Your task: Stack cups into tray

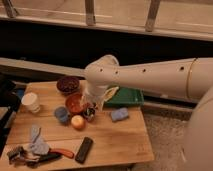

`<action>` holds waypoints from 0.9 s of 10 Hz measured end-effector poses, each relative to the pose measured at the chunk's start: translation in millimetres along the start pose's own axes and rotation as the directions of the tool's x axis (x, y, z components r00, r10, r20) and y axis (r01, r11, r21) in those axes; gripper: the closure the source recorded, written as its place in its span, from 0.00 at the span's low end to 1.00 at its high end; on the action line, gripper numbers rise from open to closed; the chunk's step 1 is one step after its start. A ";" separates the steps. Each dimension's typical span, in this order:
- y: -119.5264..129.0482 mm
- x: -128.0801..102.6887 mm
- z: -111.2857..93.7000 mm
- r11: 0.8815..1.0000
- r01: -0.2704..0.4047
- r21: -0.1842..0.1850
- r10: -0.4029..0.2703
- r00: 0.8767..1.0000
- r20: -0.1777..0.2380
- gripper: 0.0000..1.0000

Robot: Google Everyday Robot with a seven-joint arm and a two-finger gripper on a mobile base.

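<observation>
The light-blue cup (62, 114) stands on the wooden table, left of centre. Further left, near the table's edge, is the white cup (31, 102). The green tray (126, 97) lies at the back right of the table, partly hidden behind my arm. My white arm reaches in from the right and bends down. Its gripper (90, 112) hangs well above the table, just right of an orange bowl (75, 103) and about a cup's width right of the light-blue cup. The gripper looks open and holds nothing.
A dark brown bowl (68, 84) sits at the back. A yellow-orange ball (77, 122) lies just below the gripper and a blue sponge (119, 114) to its right. At the front are a black remote (83, 149), a blue cloth (36, 144) and a red-handled tool (61, 152).
</observation>
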 end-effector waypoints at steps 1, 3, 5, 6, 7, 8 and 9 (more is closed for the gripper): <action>21.4 -0.6 8.0 1.000 0.024 -0.017 -0.024 1.000 0.000 0.35; 55.5 0.8 23.3 0.997 0.062 -0.048 -0.063 0.998 -0.011 0.35; 86.2 11.0 36.6 0.989 0.114 -0.092 -0.117 0.993 -0.032 0.35; 96.0 17.6 39.1 0.983 0.139 -0.117 -0.145 0.988 -0.046 0.35; 101.4 21.1 40.5 0.979 0.155 -0.133 -0.163 0.985 -0.052 0.35; 102.6 21.7 40.3 0.978 0.157 -0.136 -0.166 0.985 -0.053 0.35; 102.5 21.6 40.4 0.978 0.157 -0.136 -0.166 0.985 -0.053 0.35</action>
